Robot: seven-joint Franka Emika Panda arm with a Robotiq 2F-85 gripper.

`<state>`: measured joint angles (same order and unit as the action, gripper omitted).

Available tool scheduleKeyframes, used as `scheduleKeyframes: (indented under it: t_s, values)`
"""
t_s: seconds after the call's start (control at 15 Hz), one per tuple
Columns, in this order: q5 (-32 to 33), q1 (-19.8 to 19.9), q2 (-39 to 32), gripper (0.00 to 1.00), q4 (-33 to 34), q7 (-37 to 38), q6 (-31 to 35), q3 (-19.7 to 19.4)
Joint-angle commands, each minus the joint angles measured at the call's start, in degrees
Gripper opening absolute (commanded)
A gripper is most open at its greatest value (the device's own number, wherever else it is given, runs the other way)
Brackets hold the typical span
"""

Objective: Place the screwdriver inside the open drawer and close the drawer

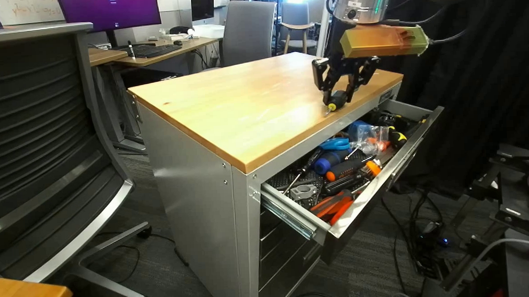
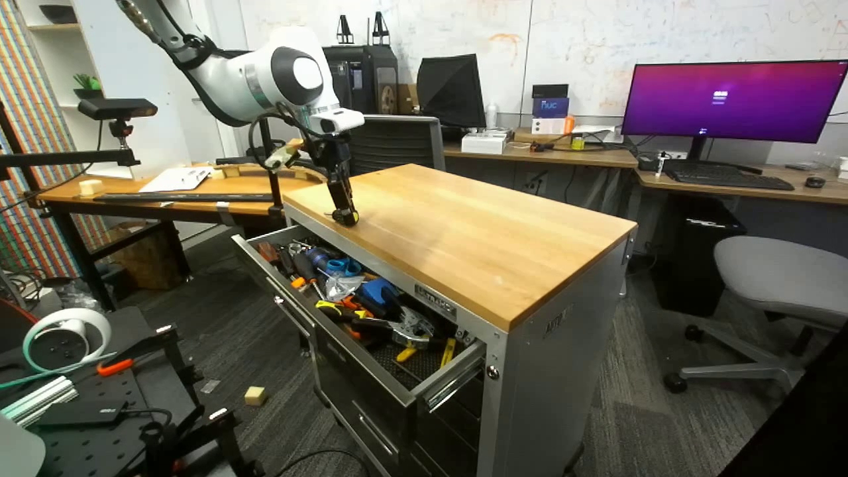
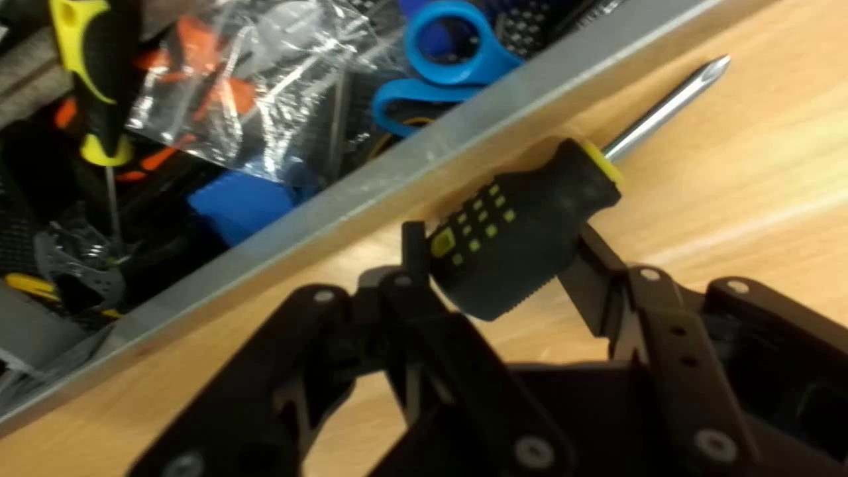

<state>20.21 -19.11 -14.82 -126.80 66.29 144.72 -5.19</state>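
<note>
The screwdriver [image 1: 338, 99] is short and black with yellow marks and a metal tip. It is at the wooden top's edge beside the drawer, and also shows in an exterior view [image 2: 346, 218] and the wrist view [image 3: 530, 218]. My gripper [image 1: 338, 94] has its fingers against opposite sides of the handle, which lies slantwise between them in the wrist view [image 3: 498, 255]. The screwdriver is at or just above the wood; I cannot tell if it touches. The light-grey drawer [image 1: 360, 201] is pulled open beside and below my gripper, also in an exterior view [image 2: 361, 359].
The drawer holds blue scissors [image 3: 457, 59], a clear plastic bag [image 3: 285, 79], a yellow-black screwdriver [image 3: 106, 73] and other tools. The grey cabinet has a wooden top [image 1: 240, 105]. A desk chair [image 1: 40, 131] stands beside the cabinet. A black cart [image 2: 126, 391] stands before the drawer.
</note>
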Motion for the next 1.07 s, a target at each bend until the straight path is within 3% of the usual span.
scheduleKeyframes:
  t_s: [0.0,0.13,0.2,0.27,0.47,0.67,1.0]
  values:
    - [0.2,3.0,6.7,0.27,-8.7,-3.9,-5.6,2.5]
    - [0.3,4.2,7.6,0.27,-11.4,-5.3,-6.9,3.6]
    - [2.3,4.5,7.3,0.77,-12.1,-4.3,-6.8,3.6]
    - [4.3,4.7,6.5,0.77,-12.5,-3.0,-5.8,3.6]
    - [8.8,5.1,5.0,0.98,-12.6,-1.5,-5.3,3.5]
    - [9.2,6.0,6.8,1.00,-14.0,-4.3,-8.5,3.9]
    - [-3.7,10.0,10.0,1.00,-19.7,-23.4,-16.2,6.3]
